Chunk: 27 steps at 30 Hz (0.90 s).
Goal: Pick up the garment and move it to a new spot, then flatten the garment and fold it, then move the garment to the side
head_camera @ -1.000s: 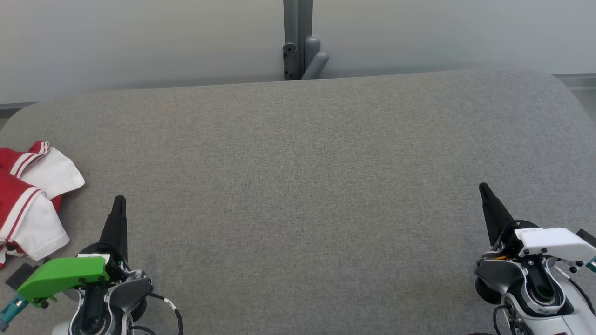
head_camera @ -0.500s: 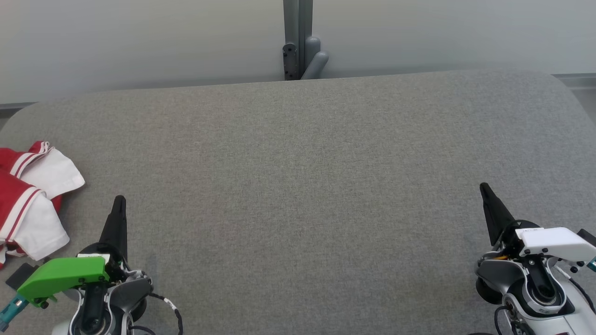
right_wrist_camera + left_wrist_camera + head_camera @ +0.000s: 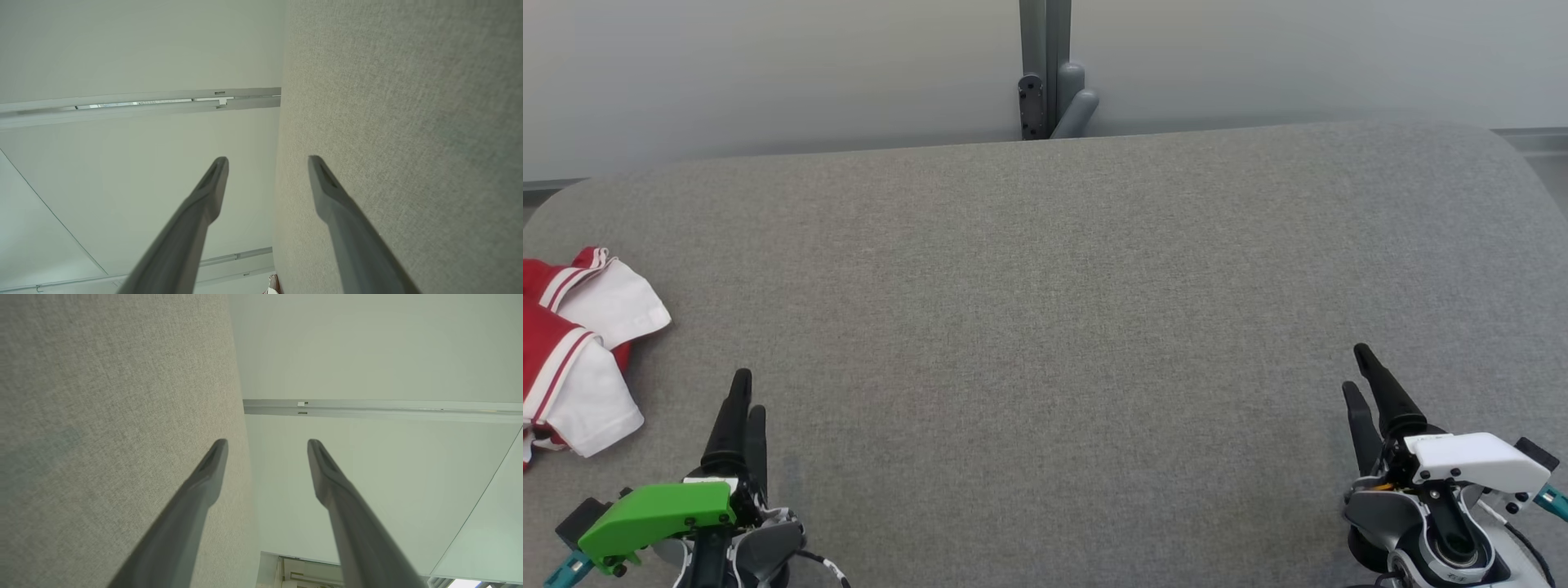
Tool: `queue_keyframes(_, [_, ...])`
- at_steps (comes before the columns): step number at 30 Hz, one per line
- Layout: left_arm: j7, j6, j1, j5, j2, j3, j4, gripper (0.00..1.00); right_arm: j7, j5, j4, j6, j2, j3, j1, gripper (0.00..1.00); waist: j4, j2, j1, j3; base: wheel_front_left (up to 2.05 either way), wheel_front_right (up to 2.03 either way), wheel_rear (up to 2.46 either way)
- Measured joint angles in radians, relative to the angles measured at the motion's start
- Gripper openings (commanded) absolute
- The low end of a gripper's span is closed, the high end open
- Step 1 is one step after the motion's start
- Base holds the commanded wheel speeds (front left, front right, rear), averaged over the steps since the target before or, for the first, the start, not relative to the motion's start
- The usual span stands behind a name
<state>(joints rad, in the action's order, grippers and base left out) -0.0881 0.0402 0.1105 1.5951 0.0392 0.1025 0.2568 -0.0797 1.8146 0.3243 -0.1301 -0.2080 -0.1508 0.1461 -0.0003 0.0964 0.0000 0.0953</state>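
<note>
A crumpled red and white garment (image 3: 576,351) with striped trim lies at the far left edge of the grey table (image 3: 1045,310). My left gripper (image 3: 747,394) stands open at the lower left, a little to the right of the garment and apart from it. Its fingers (image 3: 204,486) hold nothing in the left wrist view. At the lower right my right gripper (image 3: 1357,371) is open and empty too, far from the garment. A small bit of the garment (image 3: 273,286) peeks at the bottom of the right wrist view.
The grey fabric-covered table spans the whole head view, with rounded far corners. A grey post with a bracket (image 3: 1047,73) stands behind its far edge against a pale wall (image 3: 768,73).
Both grippers have drawn back toward the bottom of the view and opened, so both fingers of each now show apart. The garment has not moved.
</note>
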Motion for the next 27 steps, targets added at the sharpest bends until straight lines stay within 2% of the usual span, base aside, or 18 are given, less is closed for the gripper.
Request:
queue_keyframes(9, [0.044, 0.009, 0.0, -0.134, 0.0, -0.008, 0.012, 1.0, -0.02, -0.142, -0.005, 0.0, 0.003, 0.008, 0.0, 1.0, 0.0, 0.0007, 0.0, 0.005, 0.0, 0.0, 0.0])
queue_keyframes(21, [0.092, 0.018, 0.0, -0.436, 0.001, -0.034, 0.037, 1.0, -0.048, -0.457, -0.013, 0.0, 0.023, 0.041, -0.011, 1.0, 0.0, 0.001, 0.0, 0.007, 0.0, 0.0, 0.0])
queue_keyframes(27, [0.117, 0.003, 0.0, -0.555, 0.001, -0.045, 0.045, 1.0, -0.06, -0.59, -0.018, 0.0, 0.035, 0.05, -0.018, 1.0, 0.0, 0.001, 0.0, 0.008, 0.0, 0.0, 0.0])
